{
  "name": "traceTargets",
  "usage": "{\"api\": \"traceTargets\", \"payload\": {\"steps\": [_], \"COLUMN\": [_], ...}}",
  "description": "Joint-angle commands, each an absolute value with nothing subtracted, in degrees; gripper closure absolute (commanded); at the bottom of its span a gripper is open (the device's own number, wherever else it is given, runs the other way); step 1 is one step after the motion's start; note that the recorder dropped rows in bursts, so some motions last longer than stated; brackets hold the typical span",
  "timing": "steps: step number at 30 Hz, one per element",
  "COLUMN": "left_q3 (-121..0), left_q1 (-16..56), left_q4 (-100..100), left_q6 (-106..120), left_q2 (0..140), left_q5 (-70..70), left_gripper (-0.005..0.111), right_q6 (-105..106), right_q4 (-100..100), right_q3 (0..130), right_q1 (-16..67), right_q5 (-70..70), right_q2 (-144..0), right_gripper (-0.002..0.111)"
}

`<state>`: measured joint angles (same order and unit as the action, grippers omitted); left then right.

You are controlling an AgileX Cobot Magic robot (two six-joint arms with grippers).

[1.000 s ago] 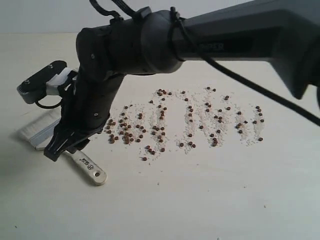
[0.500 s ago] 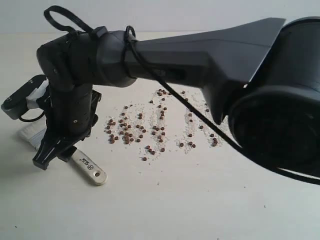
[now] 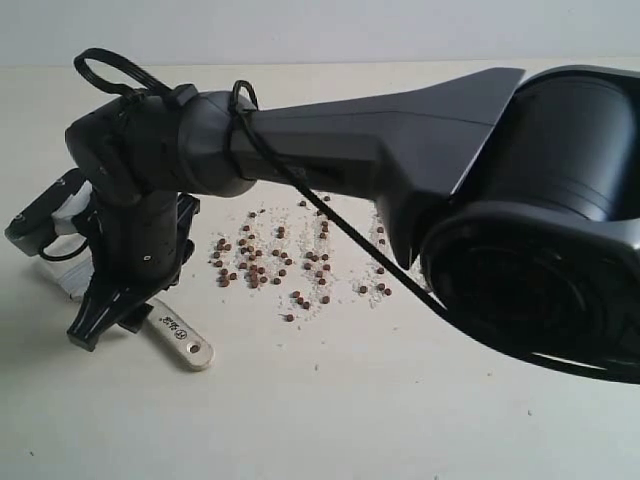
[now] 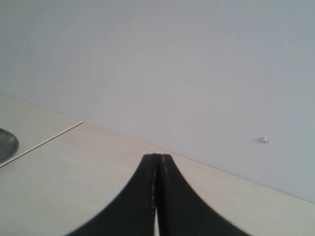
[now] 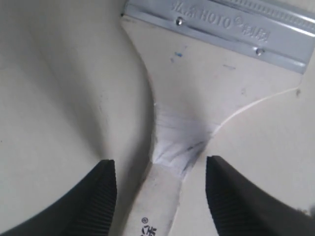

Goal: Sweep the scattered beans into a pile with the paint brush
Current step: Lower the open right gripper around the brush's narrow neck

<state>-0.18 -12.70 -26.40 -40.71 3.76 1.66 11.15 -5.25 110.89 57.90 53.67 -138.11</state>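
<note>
The paint brush (image 3: 186, 344) lies flat on the table at the left, its cream handle with the hole pointing toward the front. In the right wrist view its silver band and cream handle (image 5: 197, 88) fill the frame. My right gripper (image 3: 100, 322) has reached across to the left and stands open (image 5: 160, 169), one finger on each side of the handle's narrow neck, not touching it. The beans (image 3: 270, 265), small reddish-brown pellets in pale grit, are scattered right of the brush; the arm hides some of them. My left gripper (image 4: 157, 156) is shut on nothing, away from the brush.
The right arm's thick black body (image 3: 520, 230) blocks the right half of the exterior view. In the left wrist view a dark round dish (image 4: 5, 145) sits at the table's edge below a plain wall.
The right arm has swung further left and lower over the brush handle. Its bulk now covers more of the beans on the right. The left gripper has not moved.
</note>
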Motion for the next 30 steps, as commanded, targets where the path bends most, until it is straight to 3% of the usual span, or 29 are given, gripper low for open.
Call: {"api": "traceTargets", "payload": {"steps": [1, 24, 27, 30], "left_q3": [0.0, 0.0, 0.0, 0.0], "left_q1": [-12.61, -12.61, -12.61, -12.61], "left_q4": [-26.43, -26.43, -26.43, -26.43], "left_q6": [-40.56, -40.56, -40.56, -40.56], "left_q2": [3.46, 3.46, 3.46, 3.46], "left_q5": [1.94, 1.94, 1.94, 1.94], "left_gripper": [0.107, 0.107, 0.107, 0.107], "right_q6": [10.89, 10.67, 10.56, 10.56], "right_q4": [-5.01, -5.01, -4.44, -4.19], "right_q3": [111.23, 111.23, 111.23, 111.23], "right_q1": [57.97, 57.97, 57.97, 57.97], "right_q5": [51.91, 53.66, 53.66, 53.82], "right_q2": [-137.93, -139.39, -139.63, -139.77], "right_gripper": [0.054, 0.055, 0.064, 0.081]}}
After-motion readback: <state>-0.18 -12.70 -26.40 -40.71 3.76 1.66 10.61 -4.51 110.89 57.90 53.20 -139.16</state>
